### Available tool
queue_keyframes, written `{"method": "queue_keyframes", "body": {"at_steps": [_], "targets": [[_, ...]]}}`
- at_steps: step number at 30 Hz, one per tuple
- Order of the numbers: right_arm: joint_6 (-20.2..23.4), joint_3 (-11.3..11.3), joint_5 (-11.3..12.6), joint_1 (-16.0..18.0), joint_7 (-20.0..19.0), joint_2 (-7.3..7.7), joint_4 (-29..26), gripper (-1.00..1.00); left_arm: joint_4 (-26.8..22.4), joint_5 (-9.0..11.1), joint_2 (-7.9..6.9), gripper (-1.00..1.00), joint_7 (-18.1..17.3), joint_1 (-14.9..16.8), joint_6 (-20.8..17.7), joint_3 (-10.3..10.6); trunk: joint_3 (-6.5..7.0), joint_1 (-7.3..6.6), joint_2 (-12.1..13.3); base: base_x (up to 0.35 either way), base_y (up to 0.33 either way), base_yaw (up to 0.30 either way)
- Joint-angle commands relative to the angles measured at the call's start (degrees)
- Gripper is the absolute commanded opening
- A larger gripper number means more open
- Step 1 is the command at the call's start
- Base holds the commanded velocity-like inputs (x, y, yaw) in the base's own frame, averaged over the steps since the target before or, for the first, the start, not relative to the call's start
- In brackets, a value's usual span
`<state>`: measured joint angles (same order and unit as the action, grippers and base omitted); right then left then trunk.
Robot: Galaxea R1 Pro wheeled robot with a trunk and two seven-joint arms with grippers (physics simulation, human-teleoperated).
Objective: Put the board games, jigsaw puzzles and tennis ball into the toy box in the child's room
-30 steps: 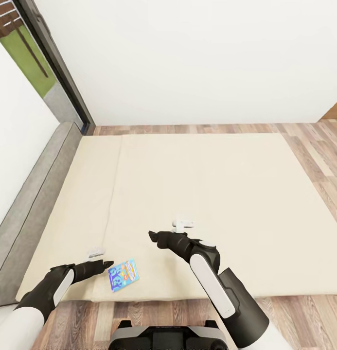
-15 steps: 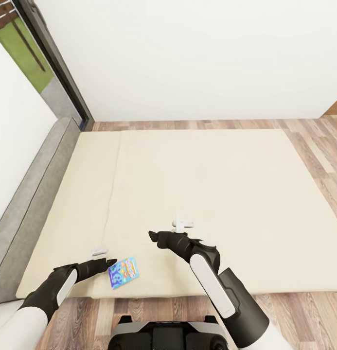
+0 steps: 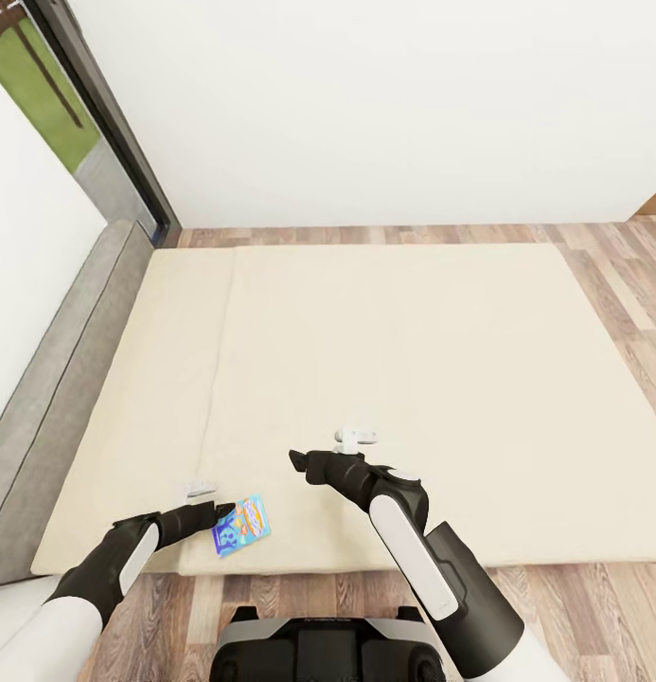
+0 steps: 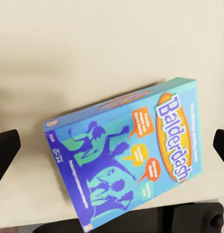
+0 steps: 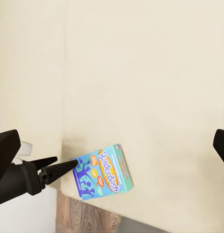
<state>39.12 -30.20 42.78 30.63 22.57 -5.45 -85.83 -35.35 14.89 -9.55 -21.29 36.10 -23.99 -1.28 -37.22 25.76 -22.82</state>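
Even, bright, diffuse light is filling every view, leaving shadows faint. The head view is keeping straight lines straight at its edges, even at upper left. The left wrist view is rendering the game box [image 4: 126, 155] slightly soft and blurred.

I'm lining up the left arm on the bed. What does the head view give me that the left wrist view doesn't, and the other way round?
Head view alone: the whole cream bed, its grey padded edge, the wood-plank floor, the white wall, and the right tool hovering open over bare mattress.

Left wrist view alone: the box's print, legible as Balderdash, with blue silhouettes and orange speech bubbles.

Both: the Balderdash game box lying flat near the mattress's near edge, and the left tool, open, with dark fingertips either side of the box.
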Motion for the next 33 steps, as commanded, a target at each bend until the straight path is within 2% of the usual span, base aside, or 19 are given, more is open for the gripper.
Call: {"method": "queue_keyframes", "body": {"at_steps": [1, 25, 33], "targets": [[0.1, 0.0, 0.6, 0.0, 0.6, 0.01, -0.1, 1.0, 0.0, 0.4, 0.05, 1.0, -0.1, 0.0, -0.5, -0.1, -0.17, 0.03, -0.1, 0.0, 0.0, 0.0], [0.1, -0.1, 0.6, 0.0, 0.5, 0.04, -0.1, 1.0, 0.0, 0.7, 0.1, 1.0, 0.1, 0.0, -0.3, -0.5, -2.42, 0.03, -0.1, 0.0, 0.0, 0.0], [0.5, -0.1, 0.5, 0.0, 0.1, 0.32, -1.9, 1.0, -0.4, 0.8, 0.12, 1.0, 0.0, 0.0, -0.3, -0.5, -3.15, 0.03, -0.1, 0.0, 0.0, 0.0]]}}
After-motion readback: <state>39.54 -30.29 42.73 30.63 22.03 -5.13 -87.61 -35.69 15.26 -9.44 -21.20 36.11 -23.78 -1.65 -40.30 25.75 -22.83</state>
